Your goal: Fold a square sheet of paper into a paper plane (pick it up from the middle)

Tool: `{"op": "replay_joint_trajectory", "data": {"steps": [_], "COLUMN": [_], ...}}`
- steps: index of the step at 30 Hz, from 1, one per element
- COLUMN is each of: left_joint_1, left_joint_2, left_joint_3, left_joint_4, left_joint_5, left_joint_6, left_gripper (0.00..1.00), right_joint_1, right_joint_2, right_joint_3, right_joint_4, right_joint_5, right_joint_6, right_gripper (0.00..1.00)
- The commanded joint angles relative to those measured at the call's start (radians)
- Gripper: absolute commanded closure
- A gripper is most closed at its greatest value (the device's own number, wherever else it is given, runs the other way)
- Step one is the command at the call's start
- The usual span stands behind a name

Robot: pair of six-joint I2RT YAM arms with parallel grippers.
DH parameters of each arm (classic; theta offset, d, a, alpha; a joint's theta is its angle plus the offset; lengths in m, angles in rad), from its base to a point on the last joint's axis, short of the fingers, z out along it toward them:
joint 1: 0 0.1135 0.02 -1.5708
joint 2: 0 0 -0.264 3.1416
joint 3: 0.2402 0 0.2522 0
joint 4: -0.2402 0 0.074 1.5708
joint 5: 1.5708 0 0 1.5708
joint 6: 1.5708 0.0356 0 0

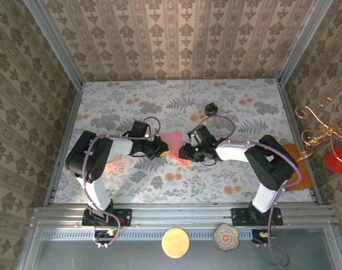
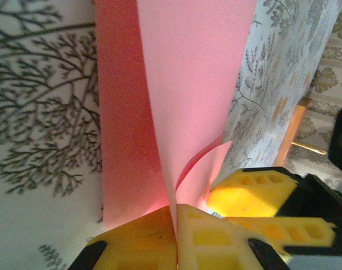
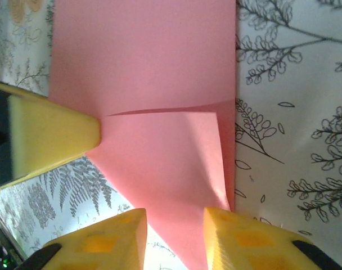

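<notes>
The square sheet of paper (image 1: 172, 139) is salmon pink and lies partly folded at the middle of the table, between my two grippers. In the left wrist view the paper (image 2: 188, 67) has one flap standing up, and my left gripper (image 2: 175, 219) is shut on that flap's near edge. My left gripper (image 1: 163, 149) is at the sheet's left side in the top view. My right gripper (image 1: 185, 152) is at its right side. In the right wrist view a folded triangular flap of the paper (image 3: 160, 152) runs down between the fingers of my right gripper (image 3: 174, 239), which stands open with a gap only on the left side.
A small dark-lidded jar (image 1: 211, 108) stands behind the paper. A larger orange sheet (image 1: 297, 166) lies at the table's right edge, beside a gold wire ornament (image 1: 320, 126). Patterned walls close in the back and sides. The floral tabletop (image 1: 176, 185) runs to the front rail.
</notes>
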Motion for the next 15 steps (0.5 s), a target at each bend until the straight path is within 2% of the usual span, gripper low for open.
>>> {"op": "replay_joint_trajectory", "data": {"steps": [1,5,9,15], "left_joint_1": [0.007,0.007,-0.005,-0.028], "left_joint_2": [-0.054,-0.112,-0.148,-0.134], "left_joint_3": [0.016,0.026,0.060,0.121], "left_joint_4": [-0.043,-0.101,-0.215,-0.308], "left_joint_5": [-0.035,-0.103,-0.196,-0.251], "left_joint_6": [0.012,-0.017,-0.027,-0.051], "left_gripper": [0.92,0.92,0.92,0.92], "right_joint_1": [-0.006,0.014,0.077,0.194], "right_joint_2": [-0.084,-0.159,-0.215,-0.198], "right_joint_3": [-0.017,-0.028,-0.039,-0.031], "right_joint_4": [-0.037,-0.093,-0.133,-0.083], "right_joint_5": [0.065,0.208,0.378,0.506], "right_joint_6": [-0.066,-0.181,-0.316,-0.442], "right_gripper": [0.61,0.58,0.58,0.57]}}
